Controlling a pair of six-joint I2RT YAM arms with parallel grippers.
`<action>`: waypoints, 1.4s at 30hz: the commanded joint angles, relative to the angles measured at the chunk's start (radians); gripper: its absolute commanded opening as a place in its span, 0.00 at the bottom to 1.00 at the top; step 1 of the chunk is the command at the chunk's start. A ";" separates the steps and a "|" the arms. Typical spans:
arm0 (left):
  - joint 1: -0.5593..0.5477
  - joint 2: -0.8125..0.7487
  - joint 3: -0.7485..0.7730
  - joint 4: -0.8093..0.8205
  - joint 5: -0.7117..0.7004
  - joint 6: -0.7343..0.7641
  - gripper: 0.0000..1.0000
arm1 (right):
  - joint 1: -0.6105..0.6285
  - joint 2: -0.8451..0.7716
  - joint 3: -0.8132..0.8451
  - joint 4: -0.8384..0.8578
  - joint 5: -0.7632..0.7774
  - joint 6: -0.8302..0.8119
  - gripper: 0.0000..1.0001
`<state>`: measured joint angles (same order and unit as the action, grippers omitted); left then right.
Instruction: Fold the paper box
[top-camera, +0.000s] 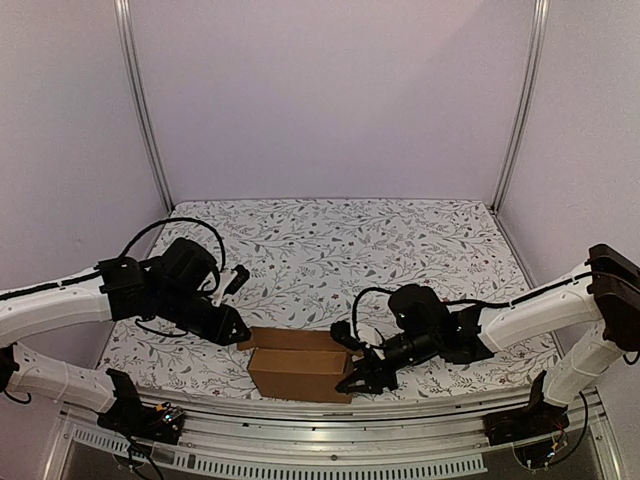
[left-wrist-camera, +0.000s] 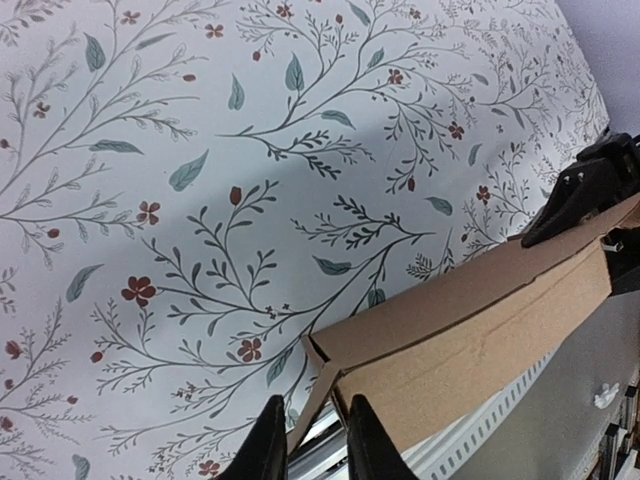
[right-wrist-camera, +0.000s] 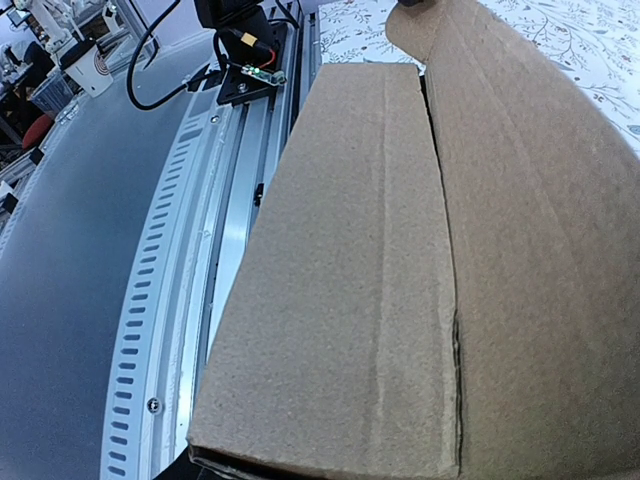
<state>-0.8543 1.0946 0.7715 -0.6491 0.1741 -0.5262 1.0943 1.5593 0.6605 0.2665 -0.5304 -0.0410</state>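
The paper box (top-camera: 300, 372) is a plain brown cardboard box lying lengthwise at the table's near edge, with a rear flap standing up. My left gripper (top-camera: 240, 335) is at its left end. In the left wrist view the box (left-wrist-camera: 480, 330) has a thin end flap standing between my two narrowed fingers (left-wrist-camera: 268, 440), which are closing on it from both sides. My right gripper (top-camera: 355, 365) clamps the box's right end, one finger (left-wrist-camera: 578, 195) on either side of it. The box (right-wrist-camera: 400, 250) fills the right wrist view and hides those fingers.
A floral cloth (top-camera: 330, 240) covers the table. A slotted aluminium rail (top-camera: 330, 415) runs just in front of the box, also in the right wrist view (right-wrist-camera: 230, 200). Upright frame posts (top-camera: 145, 110) stand at the back corners, with white walls around.
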 joint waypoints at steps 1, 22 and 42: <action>-0.014 0.005 -0.009 0.002 0.018 -0.004 0.16 | -0.005 -0.018 -0.015 0.011 0.020 0.011 0.34; -0.049 0.021 -0.016 0.049 -0.007 -0.138 0.00 | 0.048 -0.043 -0.033 0.106 0.265 0.096 0.31; -0.153 0.007 -0.098 0.087 -0.128 -0.200 0.00 | 0.085 -0.021 -0.070 0.185 0.383 0.162 0.31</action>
<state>-0.9646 1.1011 0.7212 -0.5346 0.0254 -0.7097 1.1858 1.5337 0.5957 0.3889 -0.2260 0.0940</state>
